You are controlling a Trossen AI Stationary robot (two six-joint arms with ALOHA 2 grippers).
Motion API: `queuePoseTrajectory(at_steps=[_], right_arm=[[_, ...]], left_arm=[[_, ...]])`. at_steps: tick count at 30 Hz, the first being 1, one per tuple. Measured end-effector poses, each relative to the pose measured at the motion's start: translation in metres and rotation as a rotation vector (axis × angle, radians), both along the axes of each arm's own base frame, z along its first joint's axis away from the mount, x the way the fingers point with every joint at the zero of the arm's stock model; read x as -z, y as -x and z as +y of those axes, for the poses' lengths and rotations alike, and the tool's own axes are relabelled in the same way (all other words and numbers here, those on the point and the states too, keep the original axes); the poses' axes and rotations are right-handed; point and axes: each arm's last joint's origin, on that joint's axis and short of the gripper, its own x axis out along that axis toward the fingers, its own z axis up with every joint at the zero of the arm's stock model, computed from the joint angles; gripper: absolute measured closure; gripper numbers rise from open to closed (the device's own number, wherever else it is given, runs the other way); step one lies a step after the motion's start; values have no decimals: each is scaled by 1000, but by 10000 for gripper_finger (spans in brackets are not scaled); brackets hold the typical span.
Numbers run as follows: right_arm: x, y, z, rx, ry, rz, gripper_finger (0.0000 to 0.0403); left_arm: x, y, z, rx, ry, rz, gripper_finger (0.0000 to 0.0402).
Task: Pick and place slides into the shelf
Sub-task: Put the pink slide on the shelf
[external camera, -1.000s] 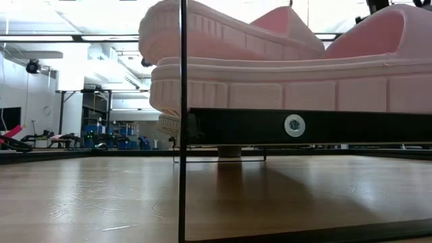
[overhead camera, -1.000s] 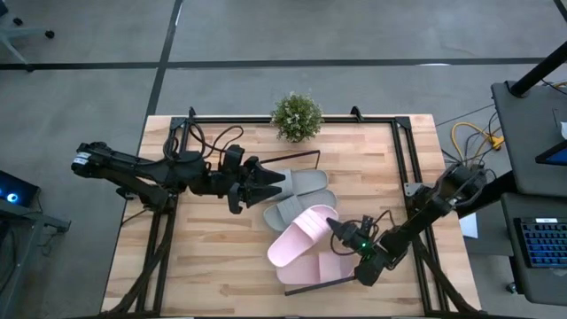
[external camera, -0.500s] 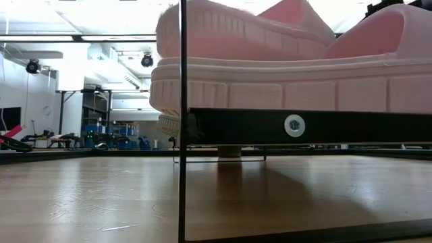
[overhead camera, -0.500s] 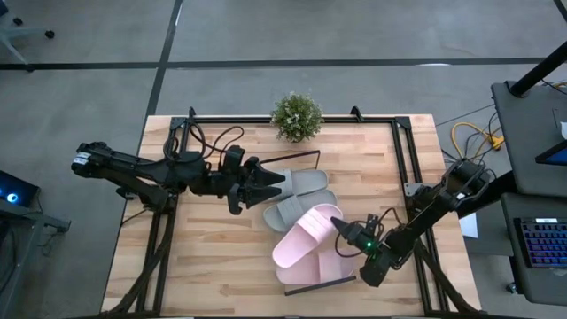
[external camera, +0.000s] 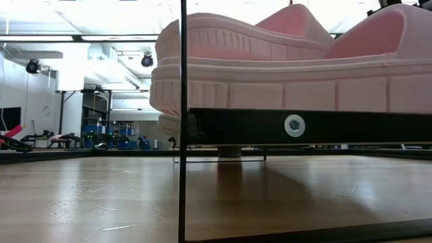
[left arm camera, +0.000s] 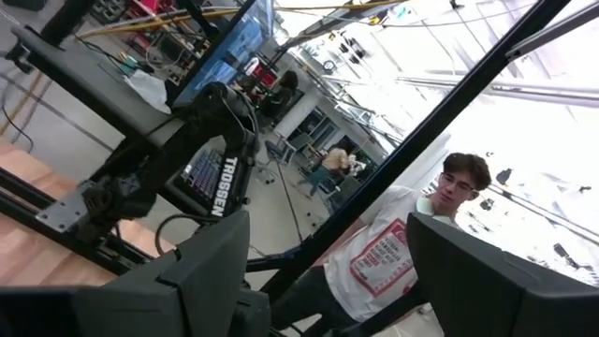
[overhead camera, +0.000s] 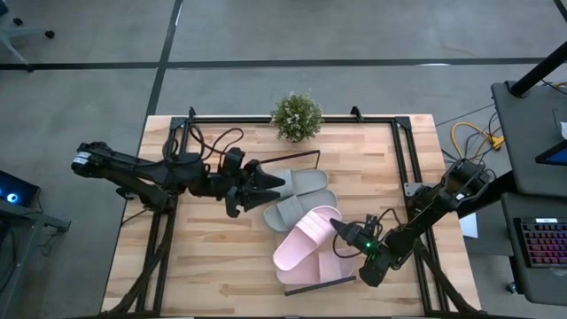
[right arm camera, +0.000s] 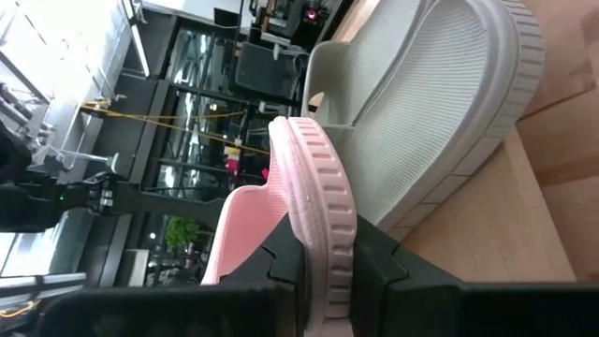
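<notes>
Bench [overhead camera: 213, 257]: light wooden top with a black frame; both arms reach in over it, one from each side.
Shelf [overhead camera: 312, 284]: long narrow rack lying across the middle of the bench, a thin black wire rim at each short end; in the low view its dark edge [external camera: 304, 126] shows beneath pink soles.
Plant [overhead camera: 297, 116]: small green potted plant at the far edge of the bench.
Grey slides [overhead camera: 301, 183]: two, side by side at the far end of the shelf.
Pink slides [overhead camera: 337, 264]: one lies flat at the near end of the shelf; the other [overhead camera: 306, 237] is tilted across it, one edge raised.
Right claw [overhead camera: 342, 229]: closed narrowly on the rim of the tilted pink slide [right arm camera: 314, 187], a dark finger [right arm camera: 281, 257] on each side.
Left claw [overhead camera: 266, 185]: jaws spread wide, holding nothing, high above the grey slides at the shelf's far end.
Person [left arm camera: 393, 248]: visible past the left claw's fingers [left arm camera: 215, 262], in the room behind.
</notes>
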Motion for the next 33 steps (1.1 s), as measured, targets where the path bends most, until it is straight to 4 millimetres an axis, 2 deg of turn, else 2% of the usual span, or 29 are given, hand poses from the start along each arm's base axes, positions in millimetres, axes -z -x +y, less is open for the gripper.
queuePoseTrajectory(at_steps=[6, 11, 17, 22, 30, 33], right_arm=[[-1, 0, 0, 7, 5, -8, 367], [-1, 0, 0, 10, 6, -11, 367], [-1, 0, 0, 10, 6, -12, 367], [-1, -1, 0, 12, 7, -15, 367], [-2, -1, 1, 11, 4, -17, 367], [-2, -1, 1, 11, 3, -18, 367]], left_arm=[[3, 1, -6, 44, 64, 29, 129], [19, 1, -17, 64, 60, 175, 129], [37, 4, -36, -50, 74, 293, 129], [71, 11, -49, -154, 232, 337, 129], [127, 33, -73, -267, 550, 138, 129], [139, 40, -80, -282, 601, 96, 129]])
